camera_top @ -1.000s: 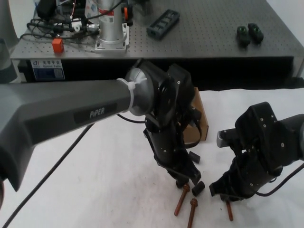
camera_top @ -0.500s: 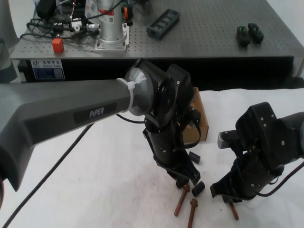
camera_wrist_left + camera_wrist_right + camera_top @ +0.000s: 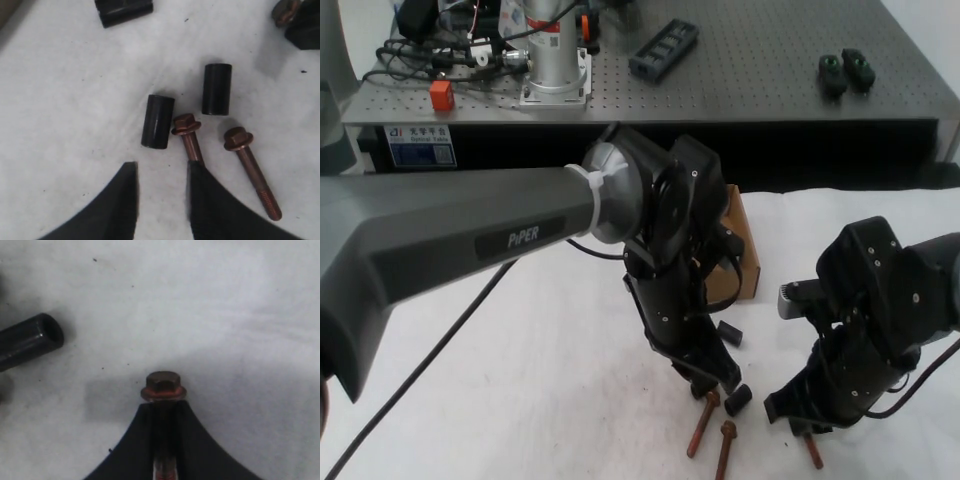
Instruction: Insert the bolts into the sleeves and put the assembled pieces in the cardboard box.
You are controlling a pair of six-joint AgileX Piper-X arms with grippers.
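Observation:
Two copper bolts [image 3: 188, 134] [image 3: 251, 167] lie side by side on the white cloth, with two black sleeves [image 3: 157, 121] [image 3: 216, 89] just beyond their heads. My left gripper [image 3: 162, 197] hangs open over them; one finger [image 3: 212, 210] covers the shank end of the nearer bolt. In the high view the same bolts [image 3: 700, 422] [image 3: 725, 450] and a sleeve [image 3: 737, 398] lie below the left gripper [image 3: 715, 380]. My right gripper [image 3: 164, 407] is shut on a third bolt [image 3: 163, 386], its hex head sticking out past the fingertips. The cardboard box [image 3: 745, 250] stands behind the left arm.
Another sleeve [image 3: 27, 342] lies on the cloth near the right gripper, and one more [image 3: 730, 330] sits by the box. The perforated metal bench [image 3: 770, 70] at the back carries cables, an orange block [image 3: 441, 95] and a black tray [image 3: 663, 48].
The right arm has shifted slightly to the right with the bolt in its gripper. The left arm has not moved.

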